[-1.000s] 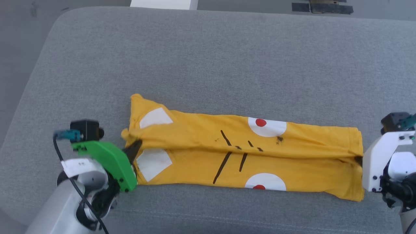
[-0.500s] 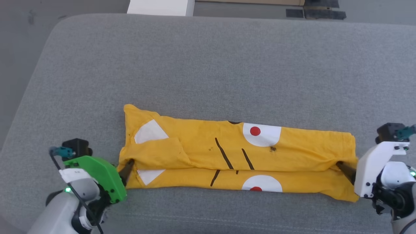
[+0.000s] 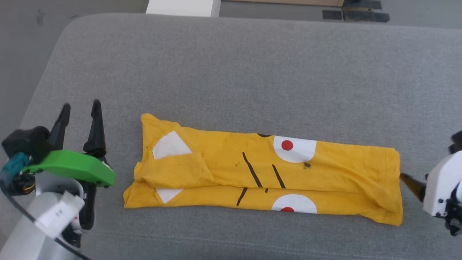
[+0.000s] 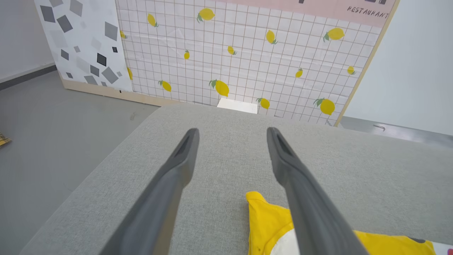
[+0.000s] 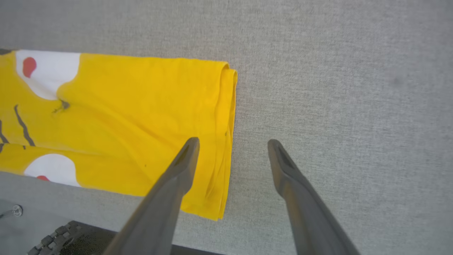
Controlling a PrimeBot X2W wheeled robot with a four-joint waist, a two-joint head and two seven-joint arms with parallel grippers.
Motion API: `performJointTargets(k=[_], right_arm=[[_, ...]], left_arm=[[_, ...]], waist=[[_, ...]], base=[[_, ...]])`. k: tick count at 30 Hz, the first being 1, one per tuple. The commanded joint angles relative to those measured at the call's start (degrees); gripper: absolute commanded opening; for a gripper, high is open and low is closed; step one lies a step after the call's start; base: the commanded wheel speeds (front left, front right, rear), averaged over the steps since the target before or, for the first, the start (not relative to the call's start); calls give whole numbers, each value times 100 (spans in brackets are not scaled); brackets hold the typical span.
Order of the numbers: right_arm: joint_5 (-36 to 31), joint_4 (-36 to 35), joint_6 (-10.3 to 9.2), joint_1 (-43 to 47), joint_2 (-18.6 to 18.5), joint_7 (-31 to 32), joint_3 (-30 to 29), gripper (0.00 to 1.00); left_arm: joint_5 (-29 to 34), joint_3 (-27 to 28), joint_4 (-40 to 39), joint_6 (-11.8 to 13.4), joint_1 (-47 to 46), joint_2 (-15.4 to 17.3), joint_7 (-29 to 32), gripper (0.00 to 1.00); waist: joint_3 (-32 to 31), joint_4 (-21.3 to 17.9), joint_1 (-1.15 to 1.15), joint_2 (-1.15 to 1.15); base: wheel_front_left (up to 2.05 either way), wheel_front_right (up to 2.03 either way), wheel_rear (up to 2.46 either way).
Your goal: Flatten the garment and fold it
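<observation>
The garment [image 3: 223,173] is a bright yellow T-shirt folded lengthwise into a long band on the grey cushion, with white patches, black strokes and white semicircles with red dots. My left gripper [image 3: 81,105] is open to the left of the band's sleeve end, apart from it, with nothing between its fingers. In the left wrist view the left gripper [image 4: 232,131] points across the cushion, and a garment [image 4: 265,219] corner lies beside the right finger. My right gripper [image 5: 232,142] is open just above the garment [image 5: 141,117] hem end. One dark fingertip [image 3: 408,180] shows at the band's right end.
The grey cushion [image 3: 231,72] extends far behind the garment, with rounded corners and a front seam. A white box [image 3: 182,7] and dark strips [image 3: 355,15] lie on the floor beyond it. A lemon-print wall panel [image 4: 247,53] stands behind the cushion.
Both grippers opened and let go of the garment's ends. The left arm drew back to the left with its fingers now pointing level across the cushion; the right slid off to the right. The band has settled flat.
</observation>
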Motion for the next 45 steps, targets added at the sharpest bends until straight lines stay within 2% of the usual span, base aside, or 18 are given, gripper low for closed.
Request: performJointTargets(k=[1,3,4,9,15,24,25,26,28,29,38,45], right_arm=[[70,85,-9,-70,-96,-43,188,100],[236,261,-9,-117,-165,-155,324,100],[331,450,-9,-140,-263,-226,469,100],[606,863,-9,-255,-322,-479,730,100],[1013,1138,-9,-405,-253,-574,1211,100],[1259,1412,-9,-555,-406,-636,1725,100],[1270,1452,-9,-570,-430,-619,1771,48],[1296,1489,-9,-582,-438,-603,1784,36],[1286,1539,-9,-629,-493,-612,1790,5],[1280,1575,-9,-656,-516,-631,1757,0],[1037,1798,-9,-872,-795,-689,1275,0],[453,2075,-9,-1021,-1096,-592,386,0]], left_arm=[[173,14,10,-23,-59,-97,-377,100],[592,66,-39,24,-93,-170,-698,100],[1058,175,-225,79,-100,-312,-769,100],[2144,644,-833,-33,87,-856,-778,100],[2479,1103,-824,-422,329,-1403,-780,100],[2856,1575,-703,-942,407,-1877,-780,100],[2900,1622,-694,-991,415,-1923,-780,100],[2933,1657,-683,-1029,426,-1956,-780,100],[3002,1734,-670,-1109,444,-2023,-780,100],[3038,1773,-671,-1152,449,-2061,-780,100],[3244,2067,-663,-1423,492,-2299,-780,100],[3350,2210,-644,-1575,525,-2423,-781,100]], waist=[[159,54,0,0],[243,80,0,0],[326,115,0,0],[474,159,0,0],[539,145,0,0],[502,152,0,0],[491,153,0,0],[482,151,0,0],[473,148,0,0],[470,149,0,0],[422,143,0,0],[399,129,0,0]], base=[[0,0,0],[0,0,0],[0,0,0],[0,0,0],[0,0,0],[0,0,0],[0,0,0],[0,0,0],[0,0,0],[0,0,0],[0,0,0],[0,0,0]])
